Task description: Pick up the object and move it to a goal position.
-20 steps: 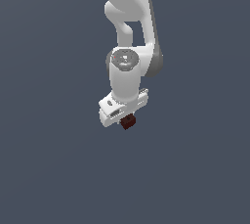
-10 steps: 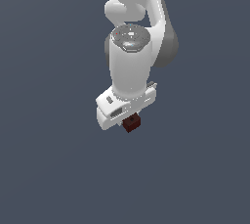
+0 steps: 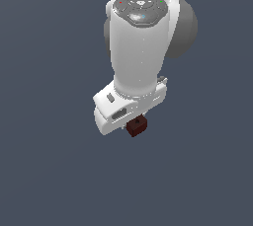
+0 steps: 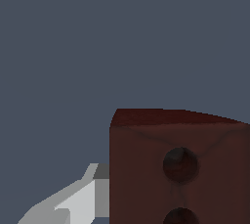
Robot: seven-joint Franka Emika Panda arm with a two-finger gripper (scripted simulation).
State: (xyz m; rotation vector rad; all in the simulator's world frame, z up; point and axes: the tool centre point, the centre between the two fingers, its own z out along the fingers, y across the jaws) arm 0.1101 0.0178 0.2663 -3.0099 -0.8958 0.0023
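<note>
1. While no table edge or corner shows in either view to place things by, the scene holds only a plain grey-blue ground (image 3: 44, 170) behind the arm.
2. Gripper (image 3: 135, 125): white Panda hand, pointing downward under the broad wrist housing (image 3: 138, 47); jaws pinching the block, one pale finger (image 4: 80, 201) pressed against its side in the wrist view.
3. Object (image 3: 136, 126): small dark red-brown block, tucked just under the hand, apparently lifted off any surface. The wrist view shows its face (image 4: 178, 169) close up, with two dark round spots.
4. Goal position: no marker visible.
5. Step in hand, judged: carrying. Handling advice: keep the squeeze steady, move smoothly without jerks, hold the hand's tilt constant so the small block cannot twist between the fingers, and release only at the goal.
</note>
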